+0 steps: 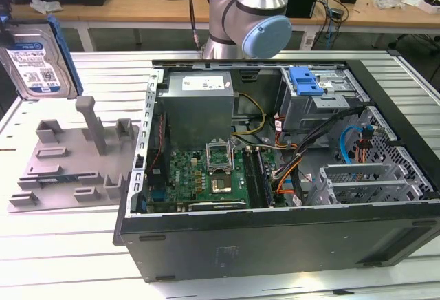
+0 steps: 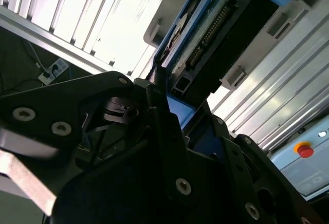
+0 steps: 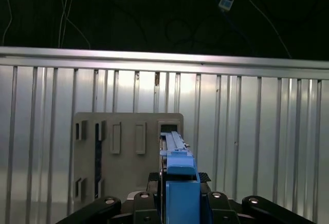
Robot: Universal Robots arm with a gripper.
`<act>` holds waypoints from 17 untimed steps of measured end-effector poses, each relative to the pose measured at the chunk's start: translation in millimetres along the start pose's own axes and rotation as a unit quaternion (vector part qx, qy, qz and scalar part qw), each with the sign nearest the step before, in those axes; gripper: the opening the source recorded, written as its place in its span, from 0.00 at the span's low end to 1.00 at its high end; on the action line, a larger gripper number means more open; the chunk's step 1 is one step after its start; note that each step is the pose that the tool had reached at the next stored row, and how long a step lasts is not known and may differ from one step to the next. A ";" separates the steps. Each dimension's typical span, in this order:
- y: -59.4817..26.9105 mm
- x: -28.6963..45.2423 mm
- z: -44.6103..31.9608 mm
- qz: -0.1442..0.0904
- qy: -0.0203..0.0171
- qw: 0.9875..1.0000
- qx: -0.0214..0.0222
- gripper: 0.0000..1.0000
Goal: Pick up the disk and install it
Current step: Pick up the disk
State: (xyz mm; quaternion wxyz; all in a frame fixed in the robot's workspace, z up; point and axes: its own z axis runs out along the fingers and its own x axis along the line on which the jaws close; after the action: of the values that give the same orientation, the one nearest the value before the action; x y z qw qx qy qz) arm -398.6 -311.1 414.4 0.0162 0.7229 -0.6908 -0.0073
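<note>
Pickup done: gripper (image 3: pixel 181 182) clamped on hard drive (image 1: pixel 38 62) by its blue bracket, held above gray holder (image 1: pixel 75 155) near the table (image 1: pixel 82 252) edge. Install into open computer case (image 1: pixel 275 248) not yet done.

The disk (image 1: pixel 38 62) bears a white-and-blue barcode label (image 1: pixel 33 67); its print cannot be made out.

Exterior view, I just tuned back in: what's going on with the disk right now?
The end effector is shut on the disk, gripping it by its blue bracket. The disk is held upright near the grey fixture on the exterior view's left and appears lifted clear of it. The open computer case sits at the exterior view's right, and the disk is not yet in it.
</note>
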 end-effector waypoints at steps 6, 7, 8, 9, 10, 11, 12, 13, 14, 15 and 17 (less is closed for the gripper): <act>0.3 0.2 -15.9 0.000 0.000 1.000 0.000 0.37; 0.2 0.2 -19.1 0.000 0.000 1.000 0.000 0.37; 0.2 0.3 -20.9 0.000 0.000 1.000 0.000 0.37; 0.2 0.3 -23.7 0.000 0.000 1.000 0.000 0.37; 0.2 0.3 -26.0 0.000 0.000 1.000 0.000 0.37; 0.2 0.4 -28.3 0.000 0.000 1.000 0.000 0.37; 0.2 0.4 -31.0 0.000 0.000 1.000 0.000 0.37; 0.2 0.4 -33.1 0.000 0.000 1.000 0.000 0.37; 0.2 0.5 -36.5 0.000 0.000 1.000 0.000 0.37; 0.2 0.5 -39.2 0.000 0.000 1.000 0.000 0.37; 0.2 0.6 -44.4 0.000 0.000 1.000 0.000 0.37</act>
State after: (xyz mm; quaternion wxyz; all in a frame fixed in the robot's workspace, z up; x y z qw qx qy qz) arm -397.3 -311.1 458.8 0.0162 0.7229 -0.6907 -0.0073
